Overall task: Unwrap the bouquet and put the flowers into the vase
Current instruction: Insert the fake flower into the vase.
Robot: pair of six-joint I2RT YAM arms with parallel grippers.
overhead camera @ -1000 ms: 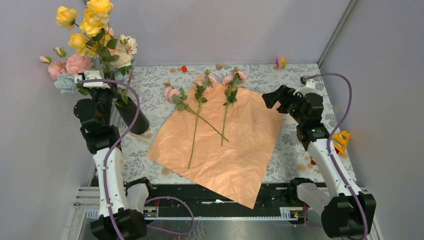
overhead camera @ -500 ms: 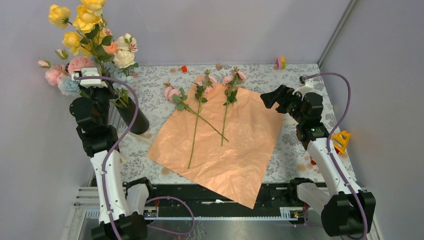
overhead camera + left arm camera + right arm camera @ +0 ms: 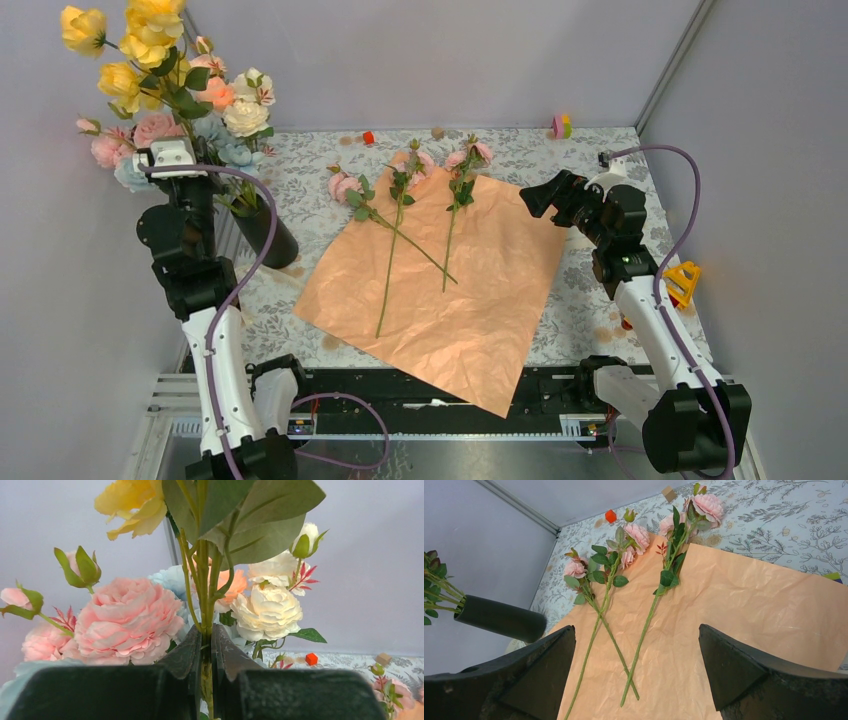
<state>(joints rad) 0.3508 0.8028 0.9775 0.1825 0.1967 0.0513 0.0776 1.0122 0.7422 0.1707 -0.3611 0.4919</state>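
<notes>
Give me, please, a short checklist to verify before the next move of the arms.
1. Left gripper shut on the green stems: ok.
2. Lower ends of the held stems inside the vase: cannot tell, its mouth is hidden.
3. Right gripper open and empty, above the paper: ok.
4. Paper unwrapped and lying flat: ok.
5. All flowers in the vase: not ok, three flowers lie on the paper.

No lettering, label, brand, number or sign is legible in any view.
</notes>
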